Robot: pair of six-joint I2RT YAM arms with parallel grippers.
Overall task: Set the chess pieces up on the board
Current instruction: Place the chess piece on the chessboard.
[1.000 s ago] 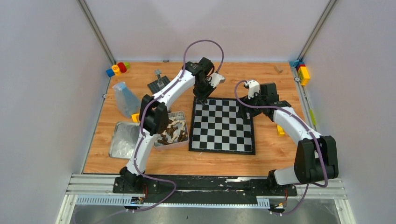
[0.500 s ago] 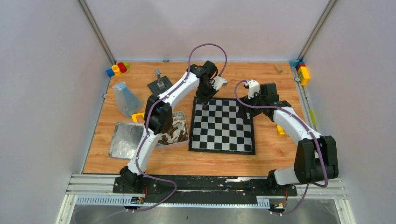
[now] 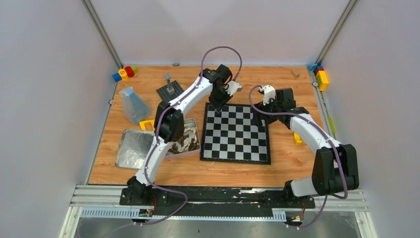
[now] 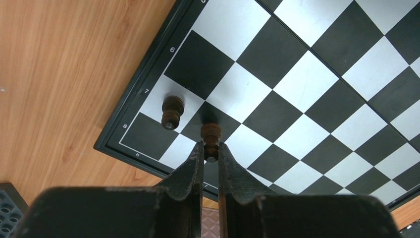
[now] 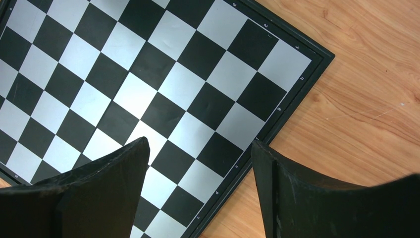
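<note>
Plenty of clutter round the board (image 3: 237,141). A metal tin (image 3: 183,154) sits just beside its left edge with a heap of brown and cream chess pieces (image 3: 190,141), too jumbled to count, and the left arm's elbow hangs over it and hides part. A second shiny tin (image 3: 130,151) touches that one on the left. Further back are a dark grey baseplate (image 3: 167,91) and a bluish translucent bag (image 3: 132,105). There are two yellow bricks (image 3: 146,124), one on either side of the board, and brick clusters (image 3: 125,73) in both far corners.

On the board itself I count two. A dark brown piece (image 4: 211,132) is on a black square by the far-left corner. A second dark brown piece (image 4: 172,111) stands free on the white square directly next to it.

The left gripper (image 4: 211,151) points down, fingertips nearly together and snug on either side of the first piece. The right gripper (image 5: 198,144) hovers over the far-right corner, spread wide, nothing in it.
</note>
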